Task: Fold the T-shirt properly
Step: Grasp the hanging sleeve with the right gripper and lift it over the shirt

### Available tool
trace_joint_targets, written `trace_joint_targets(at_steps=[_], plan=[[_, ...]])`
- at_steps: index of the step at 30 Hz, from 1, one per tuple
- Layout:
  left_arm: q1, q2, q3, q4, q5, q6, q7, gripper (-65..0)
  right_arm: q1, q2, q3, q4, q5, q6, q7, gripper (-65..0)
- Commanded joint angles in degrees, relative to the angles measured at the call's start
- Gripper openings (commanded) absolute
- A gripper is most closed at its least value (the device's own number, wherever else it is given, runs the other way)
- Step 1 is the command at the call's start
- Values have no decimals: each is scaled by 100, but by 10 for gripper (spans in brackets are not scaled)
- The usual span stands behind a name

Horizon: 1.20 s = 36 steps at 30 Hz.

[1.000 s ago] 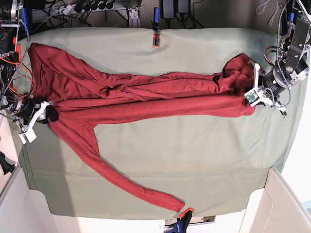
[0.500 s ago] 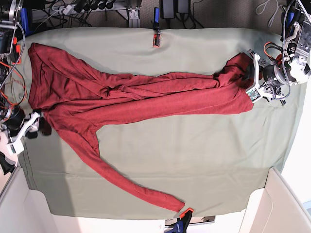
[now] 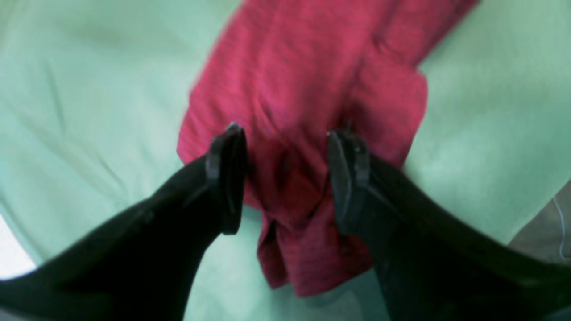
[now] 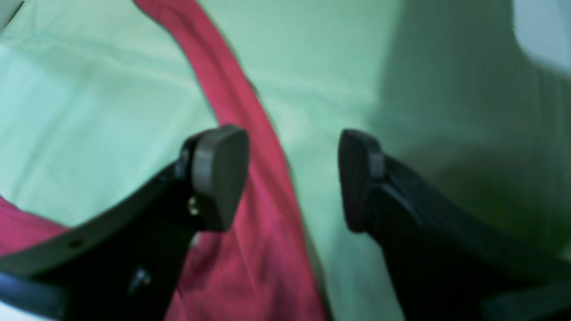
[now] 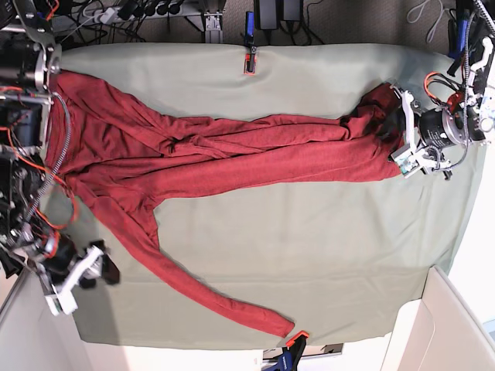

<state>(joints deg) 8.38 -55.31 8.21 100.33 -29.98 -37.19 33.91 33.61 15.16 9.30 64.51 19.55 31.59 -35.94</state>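
Brick-red long-sleeved knit T-shirt (image 5: 224, 158) lies stretched across sage-green table cloth (image 5: 309, 232), far corner hidden behind cabling; left gripper (image 3: 285, 178) wide astride its bunched end, right gripper (image 4: 292, 178) wide over its sleeve, both blurred.

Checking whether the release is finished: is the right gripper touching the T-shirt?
Apart. In the base view the right gripper sits open over the green cloth, with bare cloth between it and the T-shirt sleeve.

Table under sage-green cloth (image 5: 309, 232), red T-shirt (image 5: 232, 158) sprawled lengthwise across it
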Motion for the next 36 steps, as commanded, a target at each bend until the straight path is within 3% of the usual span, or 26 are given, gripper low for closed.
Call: trace_joint_targets(at_steps=[1, 5, 8, 12, 14, 18, 22, 24, 36], plan=[[-74, -175, -105, 59, -81, -101, -59, -326, 339, -66, -103, 13, -140, -52, 234, -290], [-76, -337, -107, 59, -109, -103, -59, -326, 833, -570, -785, -610, -1255, -402, 754, -290], [-74, -396, -107, 59, -109, -101, -59, -326, 1147, -953, -1342, -1274, -2116, -964, 1180, -290], [-74, -391, -107, 59, -114, -101, -61, -326, 1473, -1517, -1958, -2291, -3338, -1930, 1255, -290], [-74, -391, -107, 59, -114, -98, -59, -326, 1578, -1731, -2262, -2830, -3720, -2253, 1399, -290], [-76, -391, -107, 59, -114, -94, -63, -326, 1554, -1998, -2754, -3545, -4284, -2931, 1523, -290], [-76, -391, -107, 59, -111, 15, -66, -326, 1512, -1991, -2977, -3773, -4570, -3545, 1517, -290], [-74, -391, -107, 59, -111, 11, -66, -326, 1523, -1958, -2975, -3786, -4704, -3663, 1515, -290], [-79, -389, -107, 59, -111, 15, -114, -326, 1512, -1582, -2973, -3786, -4559, -3657, 1344, -290]])
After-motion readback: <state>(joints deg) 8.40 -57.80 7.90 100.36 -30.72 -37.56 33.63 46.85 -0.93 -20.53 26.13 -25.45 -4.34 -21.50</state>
